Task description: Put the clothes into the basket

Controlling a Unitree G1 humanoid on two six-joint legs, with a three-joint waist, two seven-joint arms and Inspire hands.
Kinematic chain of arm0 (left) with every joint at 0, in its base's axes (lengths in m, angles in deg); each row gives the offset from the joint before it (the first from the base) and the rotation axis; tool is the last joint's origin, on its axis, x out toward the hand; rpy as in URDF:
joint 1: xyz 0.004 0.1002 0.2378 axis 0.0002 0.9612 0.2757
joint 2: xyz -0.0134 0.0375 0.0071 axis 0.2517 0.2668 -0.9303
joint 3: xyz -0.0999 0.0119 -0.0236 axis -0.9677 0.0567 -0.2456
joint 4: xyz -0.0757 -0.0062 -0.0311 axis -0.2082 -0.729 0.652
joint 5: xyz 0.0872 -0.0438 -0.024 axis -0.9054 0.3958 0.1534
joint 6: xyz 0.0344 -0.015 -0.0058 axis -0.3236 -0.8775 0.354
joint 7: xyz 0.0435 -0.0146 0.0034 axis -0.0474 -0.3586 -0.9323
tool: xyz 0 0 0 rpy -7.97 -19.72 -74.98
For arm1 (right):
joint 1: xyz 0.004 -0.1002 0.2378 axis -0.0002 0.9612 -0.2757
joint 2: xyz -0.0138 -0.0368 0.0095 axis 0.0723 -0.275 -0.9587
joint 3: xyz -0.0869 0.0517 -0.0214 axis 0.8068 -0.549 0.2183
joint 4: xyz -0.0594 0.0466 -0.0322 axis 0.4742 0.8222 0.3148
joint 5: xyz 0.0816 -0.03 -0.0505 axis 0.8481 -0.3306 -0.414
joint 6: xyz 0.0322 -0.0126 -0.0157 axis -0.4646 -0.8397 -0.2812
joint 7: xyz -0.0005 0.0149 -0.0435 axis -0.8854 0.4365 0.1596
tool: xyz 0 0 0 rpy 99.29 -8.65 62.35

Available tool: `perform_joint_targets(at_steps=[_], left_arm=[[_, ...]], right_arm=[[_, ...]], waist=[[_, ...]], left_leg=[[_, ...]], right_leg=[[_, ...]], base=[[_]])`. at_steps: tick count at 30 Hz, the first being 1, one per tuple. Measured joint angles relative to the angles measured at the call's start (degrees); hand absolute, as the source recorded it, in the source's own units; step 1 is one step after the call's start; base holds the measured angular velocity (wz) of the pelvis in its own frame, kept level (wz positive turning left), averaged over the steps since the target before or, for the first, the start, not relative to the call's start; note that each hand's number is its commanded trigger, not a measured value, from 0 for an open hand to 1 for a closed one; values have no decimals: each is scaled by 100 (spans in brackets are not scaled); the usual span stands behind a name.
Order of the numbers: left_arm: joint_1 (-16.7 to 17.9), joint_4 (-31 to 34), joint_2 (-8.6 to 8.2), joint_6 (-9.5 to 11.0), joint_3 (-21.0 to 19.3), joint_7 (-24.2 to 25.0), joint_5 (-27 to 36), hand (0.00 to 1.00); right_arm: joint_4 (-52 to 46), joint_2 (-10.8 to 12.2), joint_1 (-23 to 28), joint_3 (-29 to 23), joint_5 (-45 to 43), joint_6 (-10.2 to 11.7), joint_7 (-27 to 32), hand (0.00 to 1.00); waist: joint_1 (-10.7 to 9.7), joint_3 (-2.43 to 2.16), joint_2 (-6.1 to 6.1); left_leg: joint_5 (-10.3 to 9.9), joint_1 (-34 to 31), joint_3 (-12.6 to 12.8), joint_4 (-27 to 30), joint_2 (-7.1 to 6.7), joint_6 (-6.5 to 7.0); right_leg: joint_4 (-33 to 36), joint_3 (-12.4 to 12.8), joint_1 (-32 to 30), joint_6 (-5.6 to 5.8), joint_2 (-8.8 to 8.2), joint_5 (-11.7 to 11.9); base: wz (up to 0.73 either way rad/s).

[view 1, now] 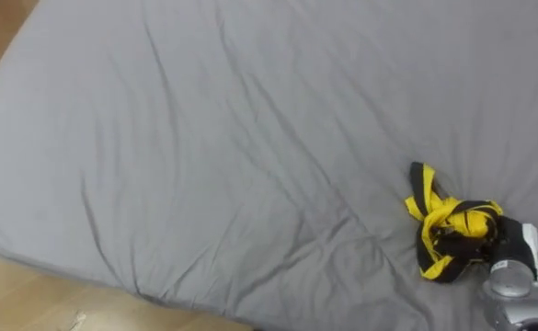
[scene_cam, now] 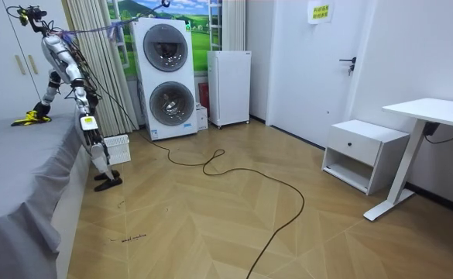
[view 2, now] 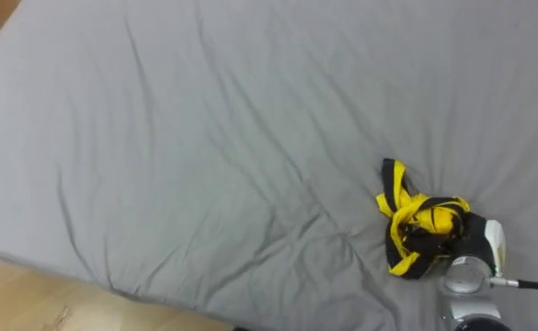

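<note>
Garment (view 1: 448,230), yellow-black, being contacted on bed (view 1: 204,138) by right hand (view 1: 517,250), presumably for pickup; fingers being hidden in cloth, grip not determinable.

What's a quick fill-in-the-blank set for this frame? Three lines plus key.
1. The yellow and black garment lies on a ___ sheet.
2. The robot's ___ hand is at the garment.
3. In the room view, the white basket stands on the ___ near the robot's feet.
Missing words: grey; right; floor.
</note>
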Motion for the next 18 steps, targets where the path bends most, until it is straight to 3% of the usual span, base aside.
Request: perform_joint_targets(at_steps=[7,11,13,18], left_arm=[[38,144,-3,121,-50,-235,1,0],[127,399,-7,136,-250,-332,-8,0],[136,399,-37,139,-256,-328,-12,0],[407,362,-100,53,-562,-321,-38,0]], right_arm=[[-608,110,513,-76,322,-82,-41,100],[-1506,187,1048,-241,369,-195,-252,100],[-1938,257,1329,-242,366,-197,-351,100],[-2850,273,1628,-461,217,-378,-626,100]], waist=[[-86,-31,-198],[-283,-37,-362],[-370,-70,-440],[-678,-72,-457]], left_leg=[[1,652,198,-361,-27,-2],[-2,965,271,-410,-55,1],[-5,1270,349,-515,-62,4],[-13,1669,532,-573,-84,14]], right_leg=[[-13,258,412,82,-7,-114],[-96,369,713,114,-21,-139],[-103,556,916,145,-15,-156],[-89,969,1177,192,-16,-184]], base=[[-14],[-15],[-37],[-26]])
